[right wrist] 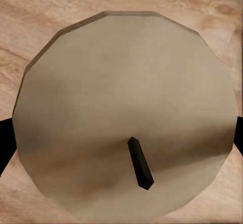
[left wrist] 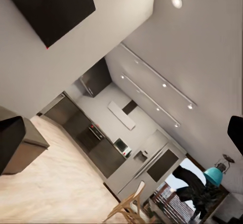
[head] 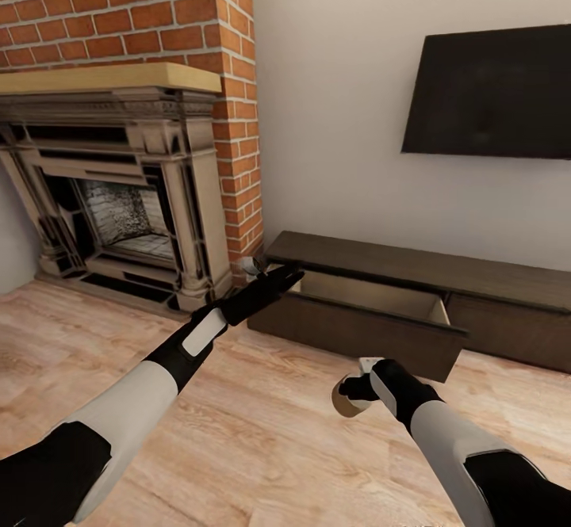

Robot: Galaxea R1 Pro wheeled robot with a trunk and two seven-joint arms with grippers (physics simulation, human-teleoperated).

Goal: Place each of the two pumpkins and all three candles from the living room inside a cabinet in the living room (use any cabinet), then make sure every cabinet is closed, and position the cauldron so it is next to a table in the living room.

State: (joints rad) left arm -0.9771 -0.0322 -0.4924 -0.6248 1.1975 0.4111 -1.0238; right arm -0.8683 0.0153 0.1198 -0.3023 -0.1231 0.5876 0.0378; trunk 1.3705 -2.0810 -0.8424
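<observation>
Close in, at about 1 o'clock, the right gripper (head: 354, 395) holds a candle (head: 346, 402) over the wood floor (head: 262, 448). Its jaws squeeze the round sides. The candle looks light, hard and a bit slippery, so holding it around the middle seems best (the tiny wick (right wrist: 140, 163) on top could snap). Farther off, near 12 o'clock, the left gripper (head: 287, 275) reaches to the open drawer (head: 373, 297) of the cabinet (head: 444, 273). I cannot tell if its jaws are open. Up at 2 o'clock a dark TV (head: 488, 91) hangs on the wall
</observation>
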